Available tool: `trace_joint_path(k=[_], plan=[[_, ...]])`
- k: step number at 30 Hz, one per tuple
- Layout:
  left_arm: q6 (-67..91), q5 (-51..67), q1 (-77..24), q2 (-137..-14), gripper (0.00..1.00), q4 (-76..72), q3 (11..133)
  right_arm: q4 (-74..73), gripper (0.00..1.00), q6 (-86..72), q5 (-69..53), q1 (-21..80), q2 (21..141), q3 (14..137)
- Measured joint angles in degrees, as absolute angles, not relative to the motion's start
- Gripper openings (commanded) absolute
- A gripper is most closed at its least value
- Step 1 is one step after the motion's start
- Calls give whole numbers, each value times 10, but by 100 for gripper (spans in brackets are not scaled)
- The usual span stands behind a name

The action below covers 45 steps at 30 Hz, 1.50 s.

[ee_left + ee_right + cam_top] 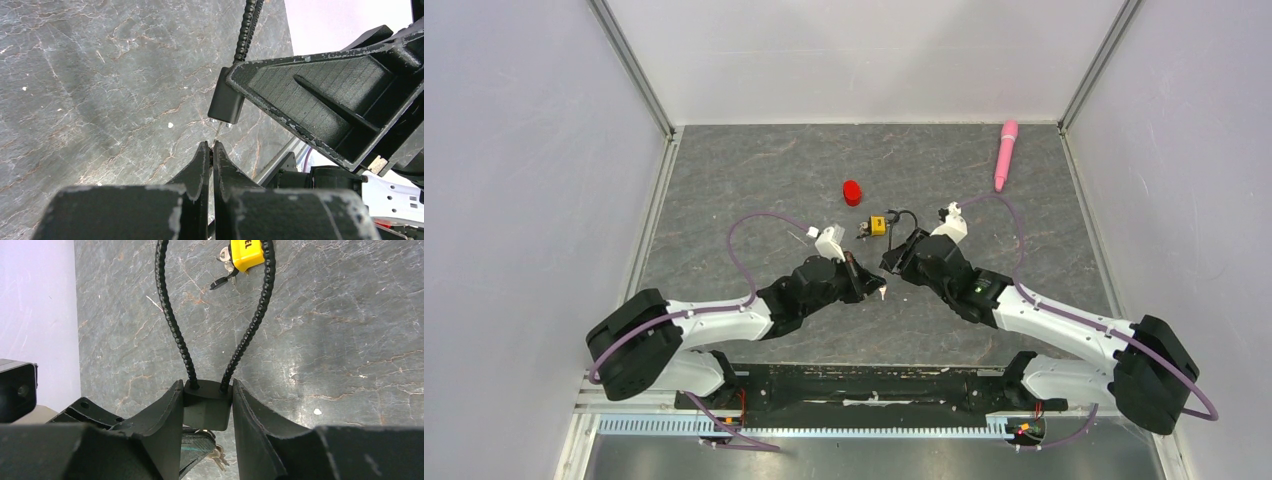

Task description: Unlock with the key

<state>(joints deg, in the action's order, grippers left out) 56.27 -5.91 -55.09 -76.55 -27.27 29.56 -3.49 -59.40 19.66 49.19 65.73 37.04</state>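
The left gripper (212, 150) is clamped on the key (218, 131), its tip just under the black block (226, 102) — itself gripped by the right gripper (206, 385). Line the key up squarely with the block — then push straight and twist gently.

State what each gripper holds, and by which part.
The right gripper clamps the cord's black block end by its sides. The left gripper pinches the key by its near end, tip at the block.

Top external view high behind the arm bases, looking down on the whole table (754, 180), left wrist view tight over the left hand (212, 147), facing the black block (226, 102), right wrist view tight over the right hand (206, 387), sharing that block, yellow padlock (246, 254) beyond.
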Motion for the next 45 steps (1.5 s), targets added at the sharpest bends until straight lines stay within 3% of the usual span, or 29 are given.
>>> trace_joint_path(k=[21, 34, 45], plan=[[486, -33, -505, -657, 2, -276, 253, 26, 0, -564, 163, 515, 662, 387], [382, 0, -504, -620, 2, -255, 238, -52, 0, -581, 174, 540, 667, 426], [189, -158, -615, -630, 2, -187, 257, -105, 0, -615, 152, 546, 694, 439]])
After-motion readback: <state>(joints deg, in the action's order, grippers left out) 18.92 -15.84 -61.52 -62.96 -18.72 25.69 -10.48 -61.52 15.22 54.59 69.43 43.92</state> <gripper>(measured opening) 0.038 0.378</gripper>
